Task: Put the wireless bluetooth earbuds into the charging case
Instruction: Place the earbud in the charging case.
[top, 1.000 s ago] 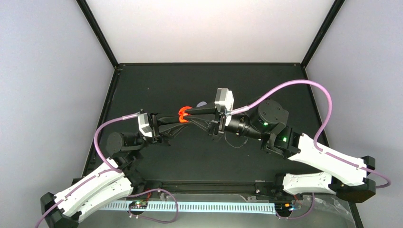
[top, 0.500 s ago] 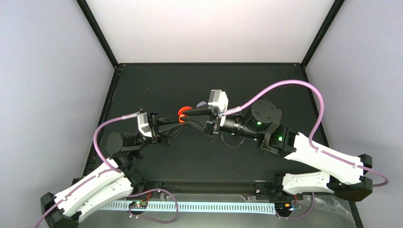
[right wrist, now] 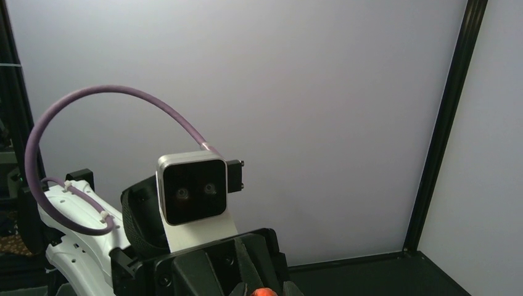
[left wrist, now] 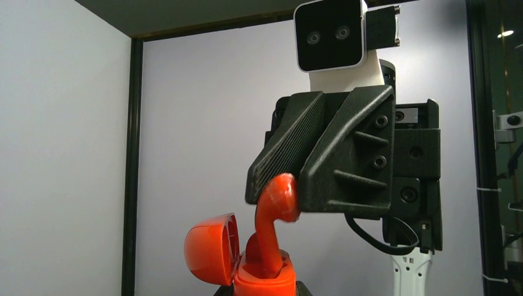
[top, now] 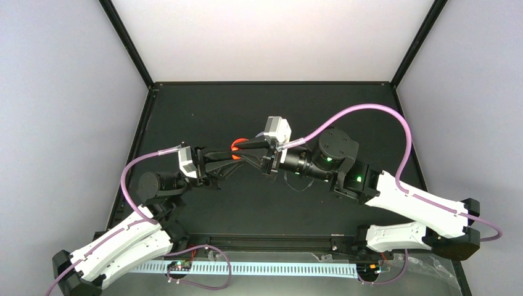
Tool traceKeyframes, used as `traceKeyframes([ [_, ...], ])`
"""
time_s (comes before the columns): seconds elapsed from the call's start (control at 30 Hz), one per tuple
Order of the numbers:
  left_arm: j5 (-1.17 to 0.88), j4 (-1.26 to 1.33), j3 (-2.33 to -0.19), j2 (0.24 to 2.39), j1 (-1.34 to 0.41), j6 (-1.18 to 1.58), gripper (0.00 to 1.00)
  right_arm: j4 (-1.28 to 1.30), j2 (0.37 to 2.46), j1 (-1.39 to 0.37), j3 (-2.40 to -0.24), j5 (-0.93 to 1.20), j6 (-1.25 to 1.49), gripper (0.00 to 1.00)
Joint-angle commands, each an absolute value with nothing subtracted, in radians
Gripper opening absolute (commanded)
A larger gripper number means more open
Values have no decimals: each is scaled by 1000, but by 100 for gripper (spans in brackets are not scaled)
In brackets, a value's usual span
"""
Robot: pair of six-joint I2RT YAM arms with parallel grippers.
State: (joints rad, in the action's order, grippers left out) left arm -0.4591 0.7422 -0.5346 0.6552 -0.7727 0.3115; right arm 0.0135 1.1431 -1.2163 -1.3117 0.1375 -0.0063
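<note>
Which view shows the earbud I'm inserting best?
Left wrist: the red-orange earbud is close and clear, pinched by the right gripper, stem in the open charging case. Top external: just a red speck; right wrist: a bottom-edge sliver.

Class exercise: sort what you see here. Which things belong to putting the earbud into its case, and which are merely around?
Part of the job:
red-orange earbud
open red-orange charging case
right end effector, pinching the earbud
left end effector, holding the case

Merely around:
purple cable
black table
</note>
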Motion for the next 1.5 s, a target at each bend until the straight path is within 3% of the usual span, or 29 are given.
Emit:
traceKeyframes([
  [0.0,-480,790,-574,648,-775,316,2,20,1145,-1222,-1335,107,-31,13],
  [1.47,-476,764,-593,650,-774,308,2,93,1124,-1223,-1307,71,-32,13],
])
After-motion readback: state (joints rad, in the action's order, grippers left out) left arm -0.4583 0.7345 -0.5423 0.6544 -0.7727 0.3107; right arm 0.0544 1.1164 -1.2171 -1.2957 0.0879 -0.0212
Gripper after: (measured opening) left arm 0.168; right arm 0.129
